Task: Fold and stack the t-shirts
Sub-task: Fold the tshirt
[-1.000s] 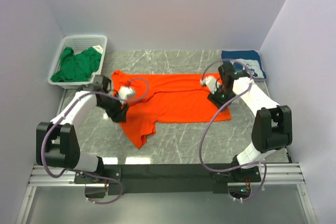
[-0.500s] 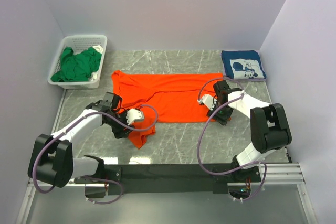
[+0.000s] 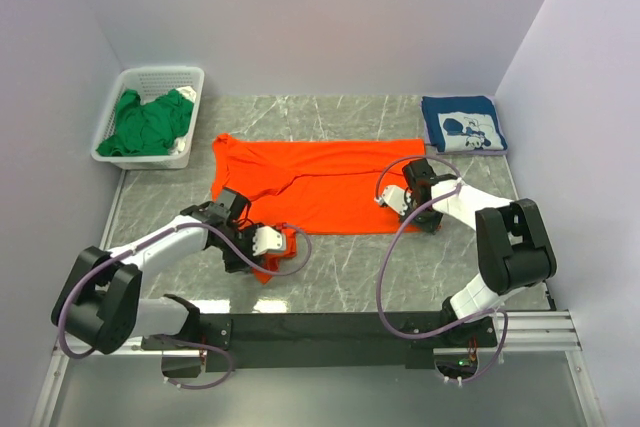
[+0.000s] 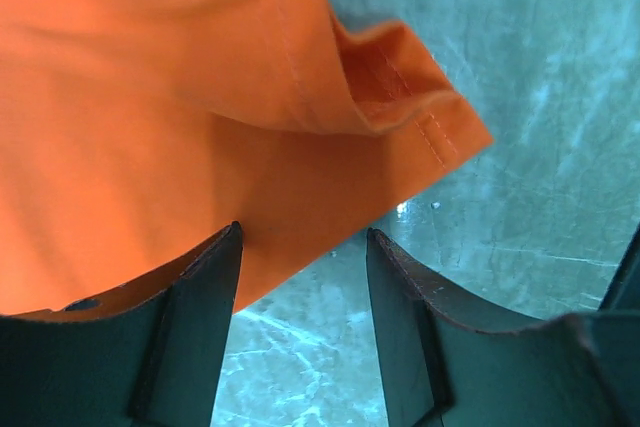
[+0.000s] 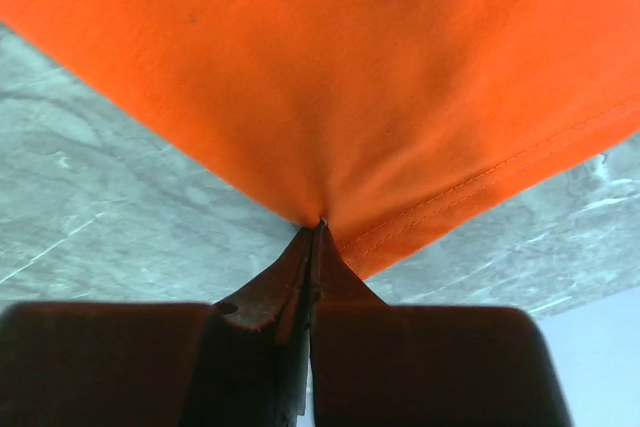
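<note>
White lattice basket (image 3: 166, 81) holds the crumpled green t-shirt (image 3: 150, 125).

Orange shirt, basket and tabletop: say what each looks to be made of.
The orange shirt: soft matte cloth, likely cotton knit; it drapes, creases and shows stitched hems. The basket: seemingly white plastic; rigid lattice walls. The tabletop: grey veined marble look, faintly glossy with reflections; stone or printed laminate, cannot tell.

Matt cloth orange t-shirt (image 4: 150, 97) lies on glossy marbled table (image 4: 560, 97).
</note>
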Tool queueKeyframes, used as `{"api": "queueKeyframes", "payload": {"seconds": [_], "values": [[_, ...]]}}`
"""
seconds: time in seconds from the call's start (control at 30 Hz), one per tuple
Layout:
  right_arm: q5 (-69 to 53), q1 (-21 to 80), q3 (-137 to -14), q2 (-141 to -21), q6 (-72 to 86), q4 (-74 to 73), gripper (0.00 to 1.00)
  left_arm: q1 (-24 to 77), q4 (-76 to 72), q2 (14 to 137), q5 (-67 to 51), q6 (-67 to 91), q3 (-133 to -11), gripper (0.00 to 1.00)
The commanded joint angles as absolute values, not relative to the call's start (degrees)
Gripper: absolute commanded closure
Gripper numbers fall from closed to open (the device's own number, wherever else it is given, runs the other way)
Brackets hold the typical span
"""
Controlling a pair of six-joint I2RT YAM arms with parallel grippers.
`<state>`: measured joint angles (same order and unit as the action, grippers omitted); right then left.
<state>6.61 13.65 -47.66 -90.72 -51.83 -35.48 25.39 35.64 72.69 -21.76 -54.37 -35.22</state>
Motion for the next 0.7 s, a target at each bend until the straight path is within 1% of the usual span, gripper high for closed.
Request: {"api": "queueKeyframes", "payload": {"seconds": [0.0, 0.07, 0.1, 0.17, 0.2, 0.27, 0.33, 0.37, 0.4, 0.5, 0.67], "values": [[8.5, 13.3, -46.6, -92.3, -52.6, -31.1, 1.00, 25.8, 33.2, 74.2, -18.4, -56.8, -33.7, 0.43], [8.2, 13.3, -46.9, -92.0, -52.5, -31.7, 1.00, 25.8, 33.6, 74.5, -17.5, -57.4, -33.5, 0.48], [8.1, 13.3, -47.5, -92.0, -52.4, -32.0, 1.00, 25.8, 33.9, 74.3, -17.5, -57.5, -33.4, 0.55], [7.6, 13.4, -47.6, -91.9, -52.6, -32.2, 1.00, 25.8, 34.7, 73.4, -18.0, -57.8, -33.2, 0.64], [7.6, 13.4, -47.6, -91.8, -52.7, -32.3, 1.00, 25.8, 35.0, 72.3, -18.1, -57.9, -33.2, 0.73], [7.6, 13.1, -47.6, -91.6, -52.8, -32.6, 1.00, 25.8, 36.7, 71.5, -18.5, -58.3, -33.5, 0.80], [7.5, 13.0, -47.2, -91.1, -53.2, -32.7, 1.00, 25.8, 38.0, 70.3, -18.2, -57.1, -34.2, 0.61], [7.6, 12.9, -47.0, -90.6, -53.3, -32.5, 1.00, 25.8, 39.3, 70.0, -18.5, -57.0, -35.0, 0.56], [7.4, 12.9, -47.0, -90.4, -53.3, -32.6, 1.00, 25.4, 41.0, 68.8, -18.7, -56.7, -36.6, 0.53], [7.1, 12.8, -47.8, -90.6, -53.0, -33.4, 1.00, 21.4, 43.5, 68.6, -20.5, -56.3, -41.0, 0.53], [7.1, 12.8, -49.1, -91.8, -53.1, -33.7, 1.00, 11.5, 43.9, 74.5, -23.4, -58.2, -48.7, 0.55]]}}
